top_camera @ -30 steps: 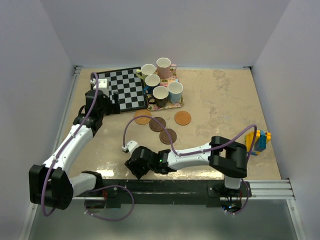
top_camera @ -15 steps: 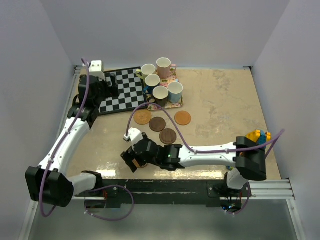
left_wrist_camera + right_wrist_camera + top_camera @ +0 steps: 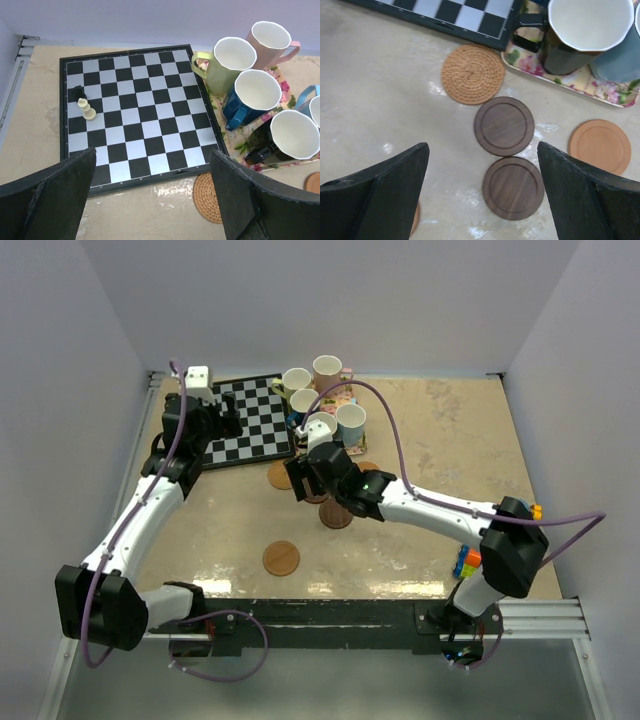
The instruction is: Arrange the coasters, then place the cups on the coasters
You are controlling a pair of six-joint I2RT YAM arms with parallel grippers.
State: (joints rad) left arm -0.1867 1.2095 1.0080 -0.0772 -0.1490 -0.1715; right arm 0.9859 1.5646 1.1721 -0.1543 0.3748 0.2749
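Five cups stand on the floral tray (image 3: 352, 447): yellow-green (image 3: 227, 57), pink (image 3: 270, 37), dark blue (image 3: 255, 90), black (image 3: 585, 30) and light blue (image 3: 622, 55). In front of the tray lie a woven orange-brown coaster (image 3: 473, 73), two dark brown coasters (image 3: 504, 126) (image 3: 513, 188) and a smooth orange one (image 3: 599, 146). Another orange coaster (image 3: 281, 558) lies alone near the front edge. My right gripper (image 3: 482, 147) hangs open and empty above the dark brown pair. Over the chessboard's left part my left gripper (image 3: 152, 157) is open and empty too.
A chessboard (image 3: 135, 110) with a white piece (image 3: 87, 109) and a black piece (image 3: 77, 92) lies left of the tray. Coloured toy blocks (image 3: 465, 562) sit at the right by the right arm. Walls close in the table on three sides.
My right gripper opened and left an orange coaster near the front edge, then swung back over the coasters by the tray. The left gripper moved up and a little back over the chessboard.
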